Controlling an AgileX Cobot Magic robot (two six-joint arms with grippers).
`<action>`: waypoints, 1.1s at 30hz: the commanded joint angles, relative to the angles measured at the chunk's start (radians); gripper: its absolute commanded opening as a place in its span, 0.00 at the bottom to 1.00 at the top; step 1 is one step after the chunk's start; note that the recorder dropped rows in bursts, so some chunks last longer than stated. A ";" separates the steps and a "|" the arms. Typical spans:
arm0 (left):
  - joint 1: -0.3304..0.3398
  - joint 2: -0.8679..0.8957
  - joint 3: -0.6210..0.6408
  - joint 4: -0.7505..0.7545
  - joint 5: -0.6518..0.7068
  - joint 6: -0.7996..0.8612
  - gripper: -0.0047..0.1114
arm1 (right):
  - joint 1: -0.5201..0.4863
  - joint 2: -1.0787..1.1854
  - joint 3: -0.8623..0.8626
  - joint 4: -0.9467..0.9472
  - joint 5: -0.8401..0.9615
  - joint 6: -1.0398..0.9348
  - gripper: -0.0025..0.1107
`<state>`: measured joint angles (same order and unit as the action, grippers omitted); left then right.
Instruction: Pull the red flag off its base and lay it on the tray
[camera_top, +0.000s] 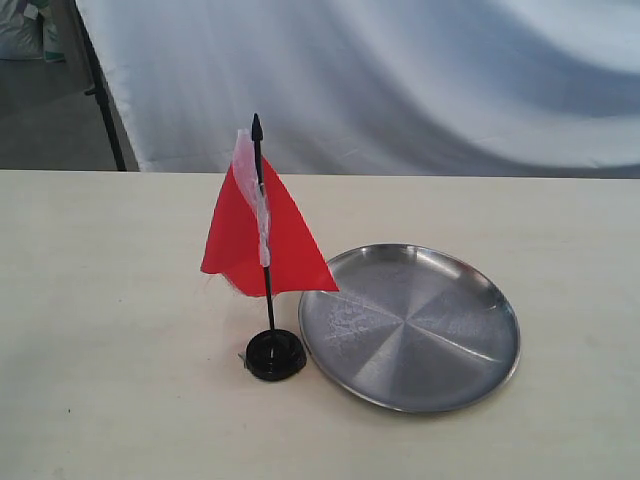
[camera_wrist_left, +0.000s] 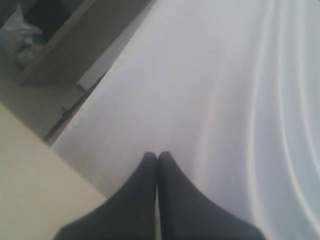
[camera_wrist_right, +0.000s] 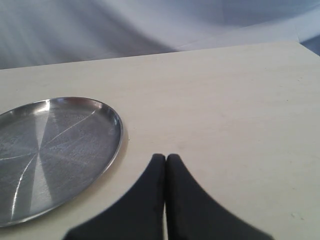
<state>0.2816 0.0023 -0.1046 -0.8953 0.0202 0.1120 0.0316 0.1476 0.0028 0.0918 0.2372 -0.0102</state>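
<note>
The red flag (camera_top: 262, 240) stands upright on its thin black stick, clear plastic wrap along the stick, seated in the small round black base (camera_top: 275, 354) on the table. Just right of the base lies the shiny steel tray (camera_top: 480, 300), with nothing on it; the right wrist view shows it too, tray (camera_wrist_right: 107, 117). Neither gripper appears in the exterior view. My left gripper (camera_wrist_left: 157, 156) is shut on nothing, facing the white backdrop past the table edge. My right gripper (camera_wrist_right: 165, 158) is shut on nothing, over bare table beside the tray's rim.
The pale wooden table (camera_top: 100, 300) spreads wide around the flag and tray. A white cloth backdrop (camera_top: 400, 80) hangs behind its far edge, with a black stand leg (camera_top: 103, 105) at the back left.
</note>
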 joint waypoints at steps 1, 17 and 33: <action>0.002 -0.002 -0.147 0.213 -0.014 0.011 0.04 | -0.003 -0.004 -0.003 0.005 -0.007 -0.003 0.02; -0.035 0.376 -0.716 0.272 0.297 0.041 0.04 | -0.003 -0.004 -0.003 0.005 -0.007 -0.003 0.02; -0.035 0.794 -0.769 -0.287 0.787 0.890 0.04 | -0.003 -0.004 -0.003 0.005 -0.007 -0.003 0.02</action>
<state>0.2522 0.7751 -0.8962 -1.1656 0.8150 0.9647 0.0316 0.1476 0.0028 0.0918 0.2372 -0.0102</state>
